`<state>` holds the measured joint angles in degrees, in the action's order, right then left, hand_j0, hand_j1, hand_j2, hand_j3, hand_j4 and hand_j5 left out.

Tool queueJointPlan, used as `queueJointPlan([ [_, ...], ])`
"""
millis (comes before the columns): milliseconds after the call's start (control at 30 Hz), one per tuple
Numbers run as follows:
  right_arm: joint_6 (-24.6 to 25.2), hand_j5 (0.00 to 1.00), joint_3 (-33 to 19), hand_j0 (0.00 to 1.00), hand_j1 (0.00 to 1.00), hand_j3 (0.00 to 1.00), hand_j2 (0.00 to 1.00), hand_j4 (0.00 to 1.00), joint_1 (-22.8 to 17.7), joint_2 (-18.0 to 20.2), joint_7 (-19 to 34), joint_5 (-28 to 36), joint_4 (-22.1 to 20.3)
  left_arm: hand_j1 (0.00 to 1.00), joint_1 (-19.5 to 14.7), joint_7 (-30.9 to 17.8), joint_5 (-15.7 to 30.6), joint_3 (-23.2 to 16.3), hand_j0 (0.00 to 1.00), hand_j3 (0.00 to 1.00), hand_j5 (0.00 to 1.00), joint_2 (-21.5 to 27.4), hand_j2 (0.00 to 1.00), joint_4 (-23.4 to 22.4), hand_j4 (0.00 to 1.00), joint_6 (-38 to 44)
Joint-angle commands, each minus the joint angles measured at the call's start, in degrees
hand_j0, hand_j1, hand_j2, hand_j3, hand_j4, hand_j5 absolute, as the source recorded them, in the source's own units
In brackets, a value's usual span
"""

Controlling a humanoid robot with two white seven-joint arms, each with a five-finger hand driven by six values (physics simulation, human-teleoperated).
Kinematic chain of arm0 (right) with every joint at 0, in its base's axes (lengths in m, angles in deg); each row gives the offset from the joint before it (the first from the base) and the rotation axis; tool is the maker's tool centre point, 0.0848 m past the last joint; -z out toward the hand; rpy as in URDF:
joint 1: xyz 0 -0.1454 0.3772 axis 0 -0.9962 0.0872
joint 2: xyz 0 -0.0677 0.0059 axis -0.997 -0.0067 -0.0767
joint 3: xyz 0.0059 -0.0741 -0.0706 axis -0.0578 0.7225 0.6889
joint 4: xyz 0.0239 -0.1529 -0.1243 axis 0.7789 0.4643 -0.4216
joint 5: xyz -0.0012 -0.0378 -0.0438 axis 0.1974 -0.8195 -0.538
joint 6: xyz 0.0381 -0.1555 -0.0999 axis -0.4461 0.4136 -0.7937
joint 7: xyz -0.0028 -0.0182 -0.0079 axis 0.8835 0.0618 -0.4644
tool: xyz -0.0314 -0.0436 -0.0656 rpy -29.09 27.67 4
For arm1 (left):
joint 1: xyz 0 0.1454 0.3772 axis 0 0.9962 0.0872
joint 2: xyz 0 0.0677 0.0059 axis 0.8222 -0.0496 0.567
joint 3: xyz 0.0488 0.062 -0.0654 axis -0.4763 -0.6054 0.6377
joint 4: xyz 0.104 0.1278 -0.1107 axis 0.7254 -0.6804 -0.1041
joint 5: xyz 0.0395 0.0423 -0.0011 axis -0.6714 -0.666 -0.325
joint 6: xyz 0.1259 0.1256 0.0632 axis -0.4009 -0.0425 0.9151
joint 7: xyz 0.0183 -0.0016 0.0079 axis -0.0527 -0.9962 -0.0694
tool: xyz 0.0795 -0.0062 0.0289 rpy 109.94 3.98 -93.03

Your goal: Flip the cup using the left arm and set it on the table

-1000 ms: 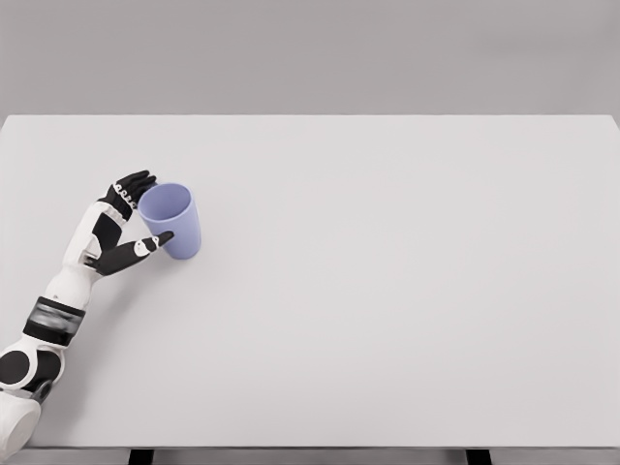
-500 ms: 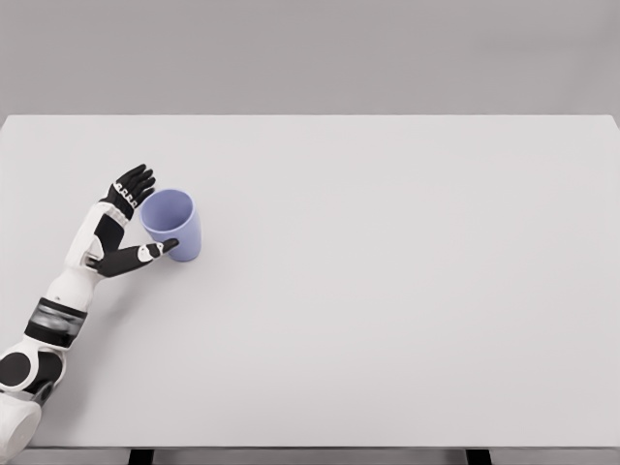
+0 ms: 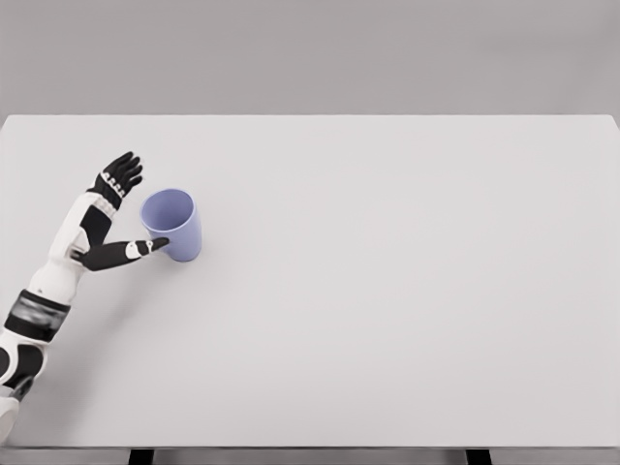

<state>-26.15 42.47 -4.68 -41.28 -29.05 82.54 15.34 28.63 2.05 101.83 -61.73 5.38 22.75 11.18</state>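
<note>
A light purple cup (image 3: 174,224) stands upright on the white table (image 3: 387,291), its open mouth facing up, in the left part of the head view. My left hand (image 3: 126,208) is just to the cup's left, open, with the fingers (image 3: 121,172) spread upward and away from the rim. The thumb tip (image 3: 155,244) reaches toward the cup's lower side and looks to be barely touching or just short of it. Nothing is held. The right arm does not show.
The table's front edge runs along the bottom of the picture, with two dark legs (image 3: 141,455) below it. A plain grey wall (image 3: 310,58) lies behind the far edge.
My left hand has let go of the cup and drawn back to the left, fingers opening away from the rim. The cup stays standing in place.
</note>
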Motion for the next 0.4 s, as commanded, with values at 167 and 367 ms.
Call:
queueJointPlan([
  [167, 0.0, 1.0, 0.0, 1.0, 1.0, 1.0, 1.0, 1.0, 0.0, 0.0, 0.01, 0.03, 0.0, 1.0, -0.09, 0.42, -3.83, -0.08, 1.0, 1.0, 1.0, 13.01, 1.0, 5.92, 1.0, 0.0],
  [367, 0.0, 1.0, 0.0, 1.0, 1.0, 1.0, 1.0, 1.0, 0.0, 0.0, 0.01, 0.03, 0.0, 1.0, -1.41, 0.15, -8.77, 0.62, 1.0, 1.0, 1.0, 19.43, 1.0, 9.79, 1.0, 0.0],
])
